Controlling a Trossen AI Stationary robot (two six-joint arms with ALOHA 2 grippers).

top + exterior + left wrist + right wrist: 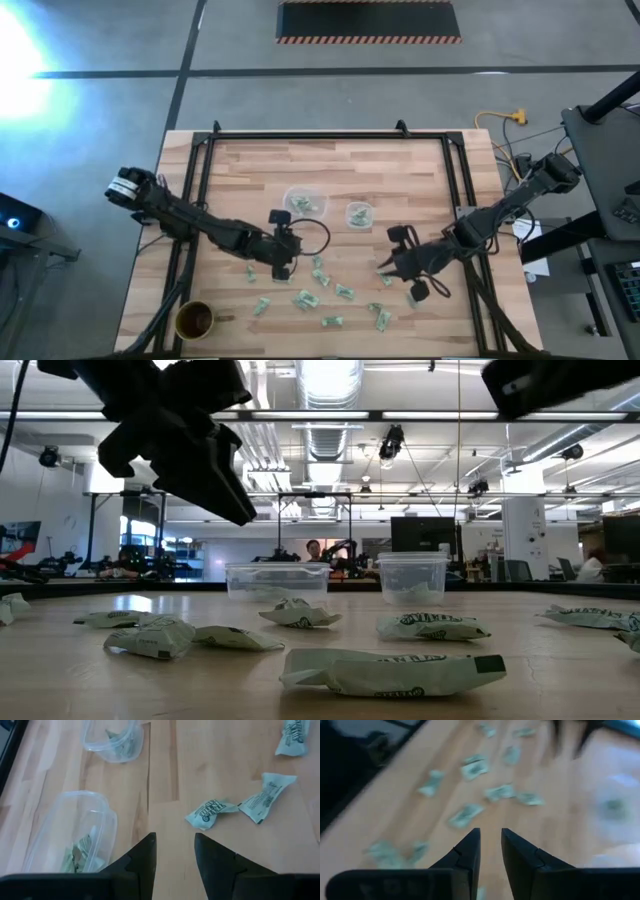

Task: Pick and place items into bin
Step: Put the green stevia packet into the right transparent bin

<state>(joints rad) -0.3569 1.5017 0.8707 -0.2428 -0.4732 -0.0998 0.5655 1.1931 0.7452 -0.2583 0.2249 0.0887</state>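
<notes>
Several small pale green and white wrapped items [318, 290] lie scattered on the near half of the wooden table; the low view shows them flat on the wood [390, 672]. Two clear plastic bins [305, 203] [358, 214] stand mid-table, each with a few items inside [75, 857] [120, 745]. My left gripper [283, 264] [175, 851] hovers open at the far edge of the scatter, above bare wood, with two items [210, 813] [265, 797] ahead of it. My right gripper [386, 266] [490, 845] hangs open at the scatter's right end, empty, with the items blurred beyond it.
A round brown cup [195, 320] stands near the table's near left corner. A black frame rail [300, 137] runs around the table's far and side edges. Bare wood [330, 165] lies beyond the bins. Cables and equipment sit off the right edge.
</notes>
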